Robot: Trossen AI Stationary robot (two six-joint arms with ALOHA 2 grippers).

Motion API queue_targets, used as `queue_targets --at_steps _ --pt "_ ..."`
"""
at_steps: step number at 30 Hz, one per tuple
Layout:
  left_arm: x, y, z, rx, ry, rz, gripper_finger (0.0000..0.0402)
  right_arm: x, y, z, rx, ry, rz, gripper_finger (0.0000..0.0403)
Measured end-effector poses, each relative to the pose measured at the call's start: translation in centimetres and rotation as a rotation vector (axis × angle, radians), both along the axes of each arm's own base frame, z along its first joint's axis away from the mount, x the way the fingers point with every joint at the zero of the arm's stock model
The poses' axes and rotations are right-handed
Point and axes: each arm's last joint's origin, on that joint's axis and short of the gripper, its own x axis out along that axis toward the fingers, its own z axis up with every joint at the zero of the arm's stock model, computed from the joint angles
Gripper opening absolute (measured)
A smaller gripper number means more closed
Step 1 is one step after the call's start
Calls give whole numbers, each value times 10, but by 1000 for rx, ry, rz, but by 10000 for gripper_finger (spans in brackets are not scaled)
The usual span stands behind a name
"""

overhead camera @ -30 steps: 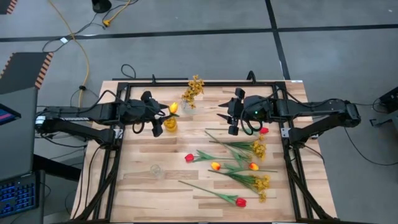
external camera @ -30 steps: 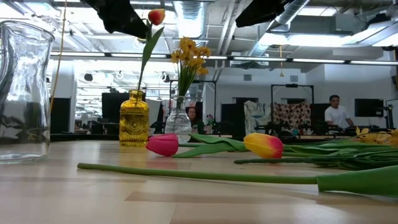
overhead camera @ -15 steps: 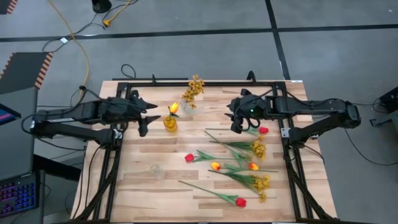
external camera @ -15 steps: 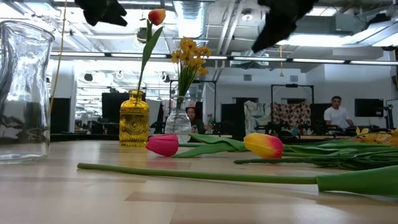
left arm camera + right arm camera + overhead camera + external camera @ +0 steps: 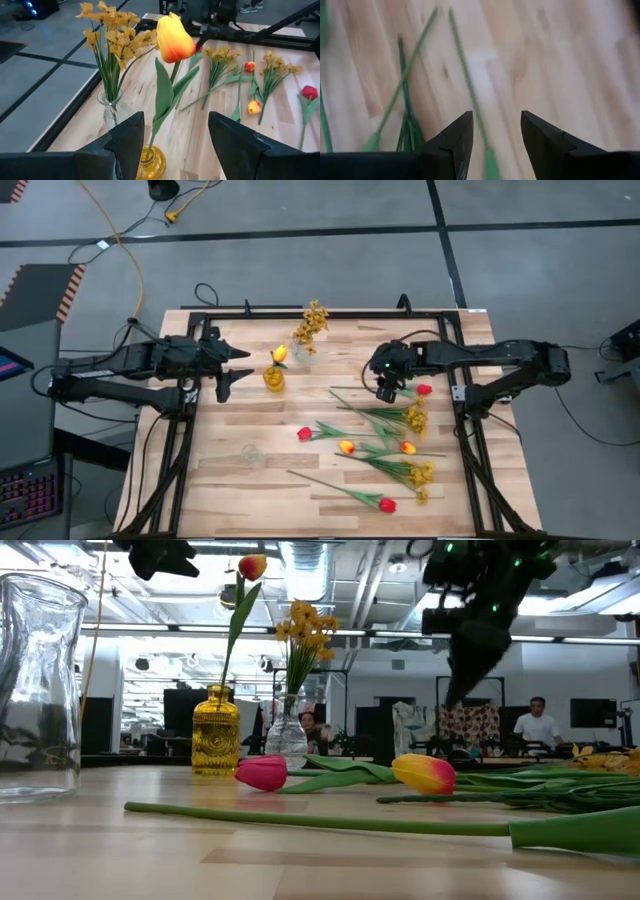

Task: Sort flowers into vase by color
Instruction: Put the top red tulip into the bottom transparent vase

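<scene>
Two grippers, both spread and empty. High view: left gripper hangs just beside the amber vase, which holds one yellow-orange tulip; clear vase beside it holds a mustard spray. Right gripper hovers over the loose flowers lying on the table; an empty glass stands apart. Low view: right gripper hangs above the stems, touching nothing. Left wrist view: fingers parted, tulip stem between them, untouched. Right wrist view: fingers parted above green stems.
</scene>
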Motion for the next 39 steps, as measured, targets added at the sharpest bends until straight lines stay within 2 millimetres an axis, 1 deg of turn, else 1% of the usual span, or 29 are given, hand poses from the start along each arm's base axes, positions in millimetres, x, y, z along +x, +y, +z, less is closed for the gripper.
queue_targets --at_steps 9,13,17,20,23,29,34,39 --pt "6 0 -4 -2 32 -1 210 17 -3 -51 42 245 24 191" --pt "10 1 -6 -3 48 -1 210 18 -3 -70 60 362 36 191" --pt "13 1 -8 -4 60 -1 210 15 -7 -82 80 449 21 191" --pt "16 1 -9 -4 70 -1 210 14 -12 -85 92 474 2 188" --pt "17 1 -10 -5 76 -1 210 13 -17 -88 109 487 -9 173" --pt "17 1 -10 -5 77 -2 210 10 -24 -88 146 488 -27 111" --pt "17 1 -10 -5 77 -2 210 11 -25 -87 154 484 -28 56" --pt "17 1 -10 -5 77 -2 210 15 -26 -83 147 480 -6 22"
